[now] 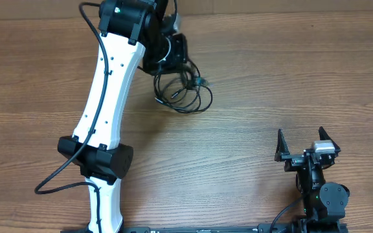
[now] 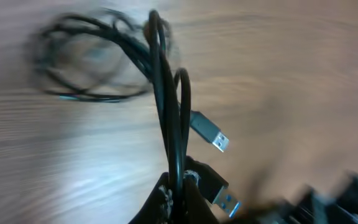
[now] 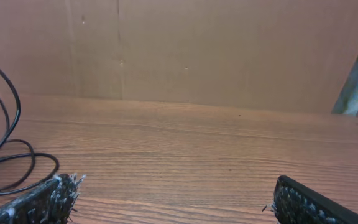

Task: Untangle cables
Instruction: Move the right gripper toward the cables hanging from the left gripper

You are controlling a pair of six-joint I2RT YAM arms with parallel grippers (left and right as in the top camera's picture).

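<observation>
Tangled thin black cables (image 1: 185,92), far edge of brown wooden worktop (image 1: 283,71); left gripper (image 2: 178,202) clamped on cables, separation beginning; right gripper (image 1: 303,141) jaws apart, should take a strand next.

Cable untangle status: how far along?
Done: nothing yet; the cables are one tangled bundle. In hand: left tool shut on a few strands, USB plugs hanging free. Left: separating every cord; right tool open, holding nothing.

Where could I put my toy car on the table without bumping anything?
The big bare wood between the cables and the open right claw is free, and so is the far right corner of the table. It is crowded where the left claw pinches the cables, beside the white arm.
</observation>
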